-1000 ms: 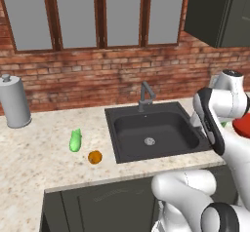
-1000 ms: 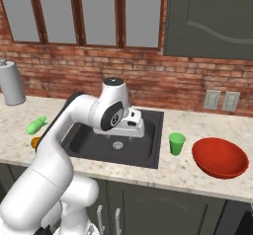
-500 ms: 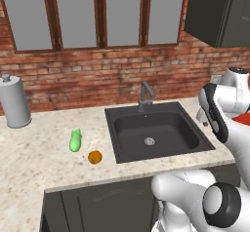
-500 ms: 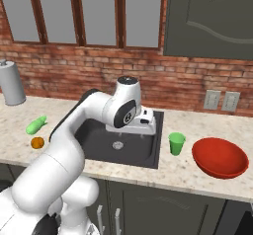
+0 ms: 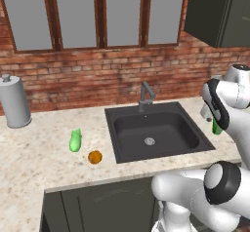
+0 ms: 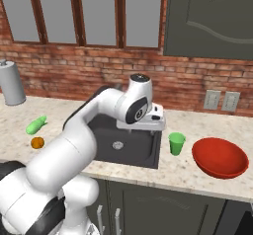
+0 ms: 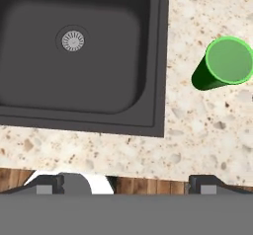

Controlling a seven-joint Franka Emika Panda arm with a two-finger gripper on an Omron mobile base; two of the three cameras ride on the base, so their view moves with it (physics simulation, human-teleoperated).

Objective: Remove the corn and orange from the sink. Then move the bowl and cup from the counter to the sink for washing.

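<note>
Gripper (image 7: 126, 182) (fingers spread wide, holding nothing) hung over the sink (image 7: 157, 56) rim, apparently positioned to reach the upright cup (image 7: 223, 64).

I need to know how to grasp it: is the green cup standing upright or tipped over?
Upright. The cup stands on its base on the counter beside the sink; in the hand view its open rim faces up.

Glossy white rounded arm segments, dark grey joint bands

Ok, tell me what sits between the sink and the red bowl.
The green cup stands upright on the counter between the sink and the red bowl, apart from both, in the right base view.
</note>
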